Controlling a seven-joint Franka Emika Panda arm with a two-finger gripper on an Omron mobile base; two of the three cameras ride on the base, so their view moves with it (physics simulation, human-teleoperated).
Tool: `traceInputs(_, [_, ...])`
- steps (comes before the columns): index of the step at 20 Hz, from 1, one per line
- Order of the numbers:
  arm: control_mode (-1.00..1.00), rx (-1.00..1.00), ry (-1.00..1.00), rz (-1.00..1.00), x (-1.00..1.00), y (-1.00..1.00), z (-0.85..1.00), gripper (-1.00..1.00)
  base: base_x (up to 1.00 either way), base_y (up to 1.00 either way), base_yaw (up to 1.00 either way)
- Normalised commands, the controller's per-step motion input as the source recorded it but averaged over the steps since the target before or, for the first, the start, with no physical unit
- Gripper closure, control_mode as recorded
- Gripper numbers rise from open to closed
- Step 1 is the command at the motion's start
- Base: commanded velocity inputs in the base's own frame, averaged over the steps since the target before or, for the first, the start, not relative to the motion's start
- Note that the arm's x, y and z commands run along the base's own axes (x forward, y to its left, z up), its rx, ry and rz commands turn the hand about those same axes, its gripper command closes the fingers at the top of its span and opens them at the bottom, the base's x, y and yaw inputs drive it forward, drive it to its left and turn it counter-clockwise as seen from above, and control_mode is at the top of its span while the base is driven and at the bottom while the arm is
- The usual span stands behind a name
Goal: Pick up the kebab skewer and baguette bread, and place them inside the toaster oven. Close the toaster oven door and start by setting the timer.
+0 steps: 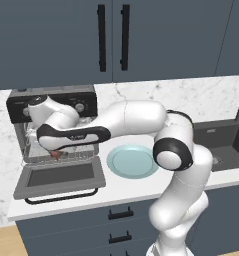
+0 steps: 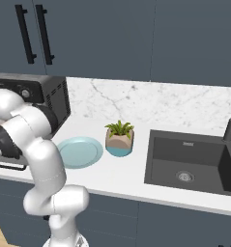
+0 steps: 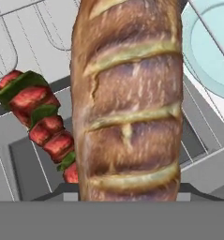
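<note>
The toaster oven (image 1: pixel 51 105) stands at the counter's left with its door (image 1: pixel 61 177) dropped open. My gripper (image 1: pixel 52 149) reaches into the oven's mouth, just above the rack. In the hand view the baguette bread (image 3: pixel 127 103) rises from between the fingers and hides their tips; the jaws stand closed on it. Left of the loaf lies the kebab skewer (image 3: pixel 43 124), red meat chunks with green pieces, near the rack's front edge (image 3: pixel 33 28). A red bit of the skewer (image 1: pixel 55 155) peeks out under the hand.
A light blue plate (image 1: pixel 133 161) lies on the counter right of the oven door. A small potted plant (image 2: pixel 120 138) stands beyond it, and a dark sink (image 2: pixel 194 164) is set in at the right. Dark cabinets hang above.
</note>
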Motion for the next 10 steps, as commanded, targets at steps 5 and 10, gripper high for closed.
traceInputs(5, [-1.0, 0.05, 0.02, 0.02, 0.35, 0.0, -0.08, 1.0, 0.0, 0.0, 0.0])
traceInputs(10, [-1.0, 0.02, 0.02, 0.02, 0.11, 0.0, -0.28, 1.0, 0.0, 0.0, 0.0])
